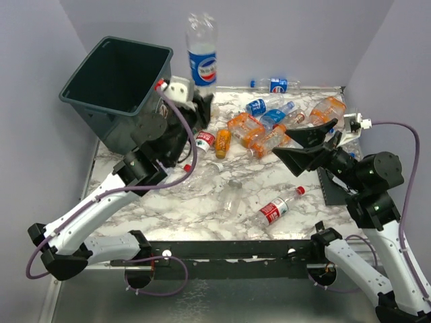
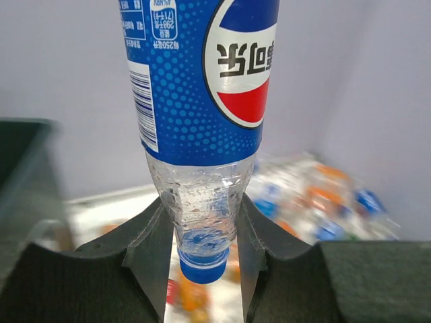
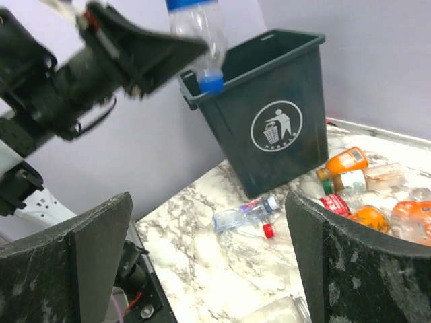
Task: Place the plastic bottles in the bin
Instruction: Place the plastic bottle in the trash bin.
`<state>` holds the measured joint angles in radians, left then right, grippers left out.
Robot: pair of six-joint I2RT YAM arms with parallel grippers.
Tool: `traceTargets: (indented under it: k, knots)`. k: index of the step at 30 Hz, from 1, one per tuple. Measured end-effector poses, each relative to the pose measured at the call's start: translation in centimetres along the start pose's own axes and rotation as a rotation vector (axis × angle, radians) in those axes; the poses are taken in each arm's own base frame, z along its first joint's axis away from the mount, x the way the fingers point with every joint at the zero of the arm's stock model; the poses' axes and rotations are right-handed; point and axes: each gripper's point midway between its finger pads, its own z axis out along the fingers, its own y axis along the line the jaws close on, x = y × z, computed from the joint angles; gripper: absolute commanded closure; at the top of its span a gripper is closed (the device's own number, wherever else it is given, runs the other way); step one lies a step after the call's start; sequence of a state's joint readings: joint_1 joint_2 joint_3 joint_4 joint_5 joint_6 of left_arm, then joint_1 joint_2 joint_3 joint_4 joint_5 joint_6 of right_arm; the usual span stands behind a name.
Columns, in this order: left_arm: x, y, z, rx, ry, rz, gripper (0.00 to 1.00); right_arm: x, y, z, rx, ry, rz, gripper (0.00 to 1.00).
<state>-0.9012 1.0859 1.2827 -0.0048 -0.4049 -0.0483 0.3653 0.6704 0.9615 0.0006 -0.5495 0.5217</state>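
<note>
My left gripper (image 1: pixel 201 99) is shut on the neck of a clear Pepsi bottle (image 1: pixel 202 57) with a blue label. It holds the bottle raised, blue cap (image 2: pixel 202 266) down, just right of the bin (image 1: pixel 114 84). The neck sits between the fingers (image 2: pixel 151 249) in the left wrist view. The dark green-grey bin, with a white logo (image 3: pixel 276 126), stands tilted at the far left, its opening empty as far as shown. My right gripper (image 1: pixel 306 145) is open and empty above the table's right side (image 3: pixel 209 262). Several orange and blue-labelled bottles (image 1: pixel 259 131) lie in a cluster at the back.
A red-labelled bottle (image 1: pixel 276 208) and a clear one (image 1: pixel 231 195) lie mid-table near the front. A bottle with a blue label (image 1: pixel 273 85) lies by the back wall. A clear bottle (image 3: pixel 246 215) and a red cap (image 3: pixel 268 231) lie in front of the bin.
</note>
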Motion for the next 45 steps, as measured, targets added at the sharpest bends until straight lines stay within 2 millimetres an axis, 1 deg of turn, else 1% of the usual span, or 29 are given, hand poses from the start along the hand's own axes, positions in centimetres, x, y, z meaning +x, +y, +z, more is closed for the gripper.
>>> traceTargets:
  k: [1,3,4,5,7,8,9,10,11,14,16,18,20,22,24,26,29,32,36,38,40,45]
  knots:
    - [-1.5,1.7,0.6,-0.086,-0.024,0.033,1.0,0.0,-0.1,-0.3,0.012,-0.004,-0.008,0.0]
    - [-3.1,5.2,1.2,-0.254,-0.053,0.092,1.0,0.4,-0.5,-0.7,0.039,-0.008,-0.015,0.0]
    - [-3.6,7.8,1.2,-0.365,-0.058,0.127,1.0,0.7,-1.0,-0.8,0.055,-0.007,-0.013,0.0]
    - [-3.8,9.7,1.3,-0.44,-0.058,0.147,1.0,1.3,-1.5,-0.9,0.076,-0.002,-0.006,0.0]
    - [-4.2,14.2,1.3,-0.602,-0.055,0.171,1.0,2.9,-2.8,-1.2,0.123,0.019,0.017,0.0]
    - [-4.6,17.1,1.2,-0.697,-0.058,0.176,1.0,3.7,-3.5,-1.3,0.144,0.033,0.029,0.0]
    - [-5.0,19.2,1.2,-0.767,-0.062,0.176,1.0,4.4,-4.0,-1.4,0.161,0.044,0.039,0.0]
    - [-5.5,20.7,1.2,-0.817,-0.073,0.173,1.0,5.1,-4.4,-1.6,0.174,0.054,0.05,0.0]
    - [-6.3,23.0,1.2,-0.892,-0.084,0.165,1.0,5.7,-4.8,-1.7,0.187,0.064,0.062,0.0]
    - [-7.7,26.5,1.7,-0.994,-0.123,0.135,1.0,7.3,-5.5,-2.1,0.21,0.086,0.096,0.01]
    - [-7.7,28.3,2.4,-1.037,-0.13,0.122,1.0,8.2,-5.8,-2.4,0.219,0.098,0.115,0.01]
    - [-7.0,29.6,3.1,-1.065,-0.118,0.124,1.0,8.6,-5.8,-2.6,0.225,0.104,0.126,0.01]
    - [-5.4,30.4,4.2,-1.077,-0.081,0.137,1.0,8.8,-5.8,-2.9,0.227,0.106,0.128,0.01]
    - [-3.2,31.0,5.4,-1.079,-0.024,0.156,1.0,8.7,-5.7,-3.0,0.228,0.101,0.125,0.01]
    - [-1.2,31.4,6.1,-1.075,0.028,0.173,1.0,8.5,-5.6,-3.2,0.23,0.092,0.118,0.01]
    - [0.7,31.6,6.4,-1.065,0.08,0.186,1.0,8.4,-5.7,-3.2,0.237,0.089,0.111,0.01]
    - [2.6,31.7,6.5,-1.054,0.135,0.198,0.99,8.6,-6.1,-3.2,0.25,0.092,0.106,0.01]
    - [3.9,31.8,6.4,-1.043,0.173,0.198,0.77,8.6,-6.3,-3.2,0.259,0.093,0.104,0.0]
    - [4.2,31.6,6.8,-1.02,0.176,0.187,0.46,8.8,-6.8,-3.2,0.278,0.098,0.097,0.0]
    - [4.1,31.5,7.0,-1.006,0.172,0.181,0.35,8.9,-7.0,-3.2,0.287,0.102,0.091,0.0]
    - [3.9,31.3,7.2,-0.991,0.169,0.172,0.3,9.0,-7.3,-3.1,0.297,0.108,0.088,0.0]
    - [2.8,30.6,7.8,-0.953,0.146,0.151,0.24,8.6,-7.6,-2.8,0.31,0.114,0.079,0.0]
